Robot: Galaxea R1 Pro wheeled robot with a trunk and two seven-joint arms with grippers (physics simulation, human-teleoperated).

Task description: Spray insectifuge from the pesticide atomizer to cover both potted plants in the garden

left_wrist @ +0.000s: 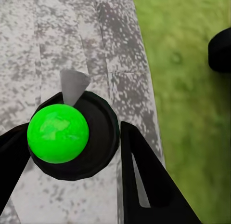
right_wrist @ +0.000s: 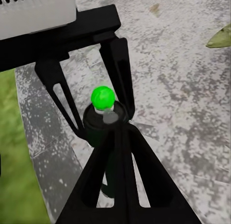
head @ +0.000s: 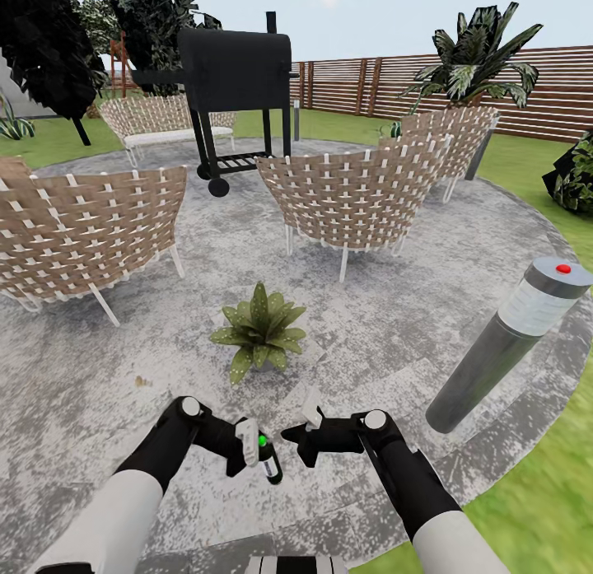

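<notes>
1. Left gripper (head: 251, 450) clamped on the pesticide atomizer (head: 268, 460), low over the near edge of the stone patio (head: 123, 368); fingers (left_wrist: 144, 180) snug either side of the dark round bottle (left_wrist: 96, 137), a bright green ball (left_wrist: 57, 133) sitting on its top.
2. Bottle roughly upright in the head view, long axis tipped a little, base hanging below the fingers.
3. Straight ahead of the bottle, toward the patio's middle: one potted plant (head: 262, 331), a low speckled rosette, near but clear of both grippers.
4. Right gripper (head: 298, 439) just beside the bottle on its other side, pointed at it; looks closed with nothing held.
5. Right wrist view: atomizer (right_wrist: 102, 119) dead ahead, caught between the left arm's fingers (right_wrist: 120, 65).
6. Key line for the spray: plant lies forward of the left gripper, so nozzle must face away from the robot. Left arm holds it; right nearest to work the trigger.
</notes>
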